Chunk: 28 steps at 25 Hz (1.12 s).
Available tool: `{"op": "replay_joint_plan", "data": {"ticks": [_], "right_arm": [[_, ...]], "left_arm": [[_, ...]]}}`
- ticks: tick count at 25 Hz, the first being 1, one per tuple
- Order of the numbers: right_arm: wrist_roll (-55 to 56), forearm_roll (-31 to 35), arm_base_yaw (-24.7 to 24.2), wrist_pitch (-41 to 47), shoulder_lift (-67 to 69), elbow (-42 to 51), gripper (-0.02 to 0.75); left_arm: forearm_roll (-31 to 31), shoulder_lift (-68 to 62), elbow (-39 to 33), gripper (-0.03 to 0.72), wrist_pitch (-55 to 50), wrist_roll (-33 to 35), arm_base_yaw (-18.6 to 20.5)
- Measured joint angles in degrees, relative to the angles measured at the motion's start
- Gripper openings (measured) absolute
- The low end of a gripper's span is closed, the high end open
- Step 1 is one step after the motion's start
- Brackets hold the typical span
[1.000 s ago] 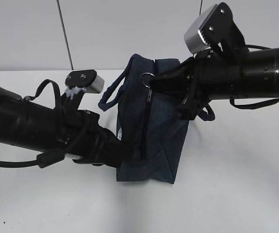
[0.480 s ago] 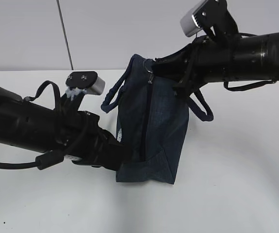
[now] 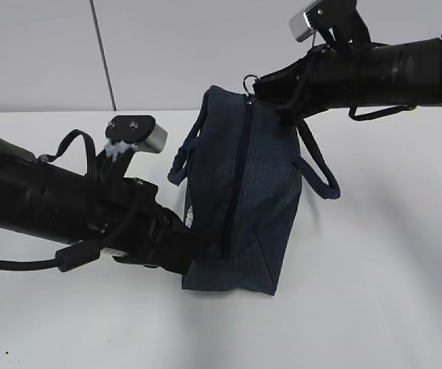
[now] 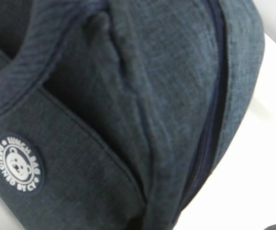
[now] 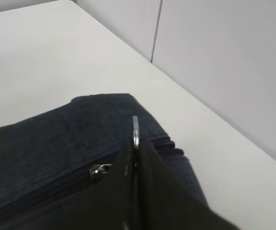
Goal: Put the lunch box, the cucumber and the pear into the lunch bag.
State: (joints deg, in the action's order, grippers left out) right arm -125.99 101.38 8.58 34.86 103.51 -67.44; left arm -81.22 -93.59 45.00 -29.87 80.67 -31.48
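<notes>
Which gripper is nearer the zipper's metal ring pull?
Right. The right gripper is shut on the ring pull at the lunch bag top; the left gripper is down at the bag's lower side.

Soft, even light with faint shadows on the white table (image 3: 374, 292); wrist views are blurred close up.

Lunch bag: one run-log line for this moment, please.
lunch bag: upright on table, zipper shut | right end effector: shut on ring pull at bag top | left end effector: shut at bag's lower corner | food items: not visible
</notes>
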Motion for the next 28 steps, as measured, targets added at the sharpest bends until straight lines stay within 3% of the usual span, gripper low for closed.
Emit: {"op": "replay_joint_plan", "data": {"ticks": [12,17,28], "right_arm": [[4.9,0.2,-2.6,0.9,9.8,-11.9,0.006],[12.6,-0.4,-4.7,5.7,12.3,-14.5,0.006],[32.3,-8.8,-6.3,13.3,13.6,-17.2,0.006]], "left_arm": [[0.2,0.0,0.0,-0.020,-0.2,0.0,0.0],[0.2,0.0,0.0,-0.020,-0.3,0.0,0.0],[-0.1,0.0,0.0,-0.020,-0.4,0.0,0.0]]}}
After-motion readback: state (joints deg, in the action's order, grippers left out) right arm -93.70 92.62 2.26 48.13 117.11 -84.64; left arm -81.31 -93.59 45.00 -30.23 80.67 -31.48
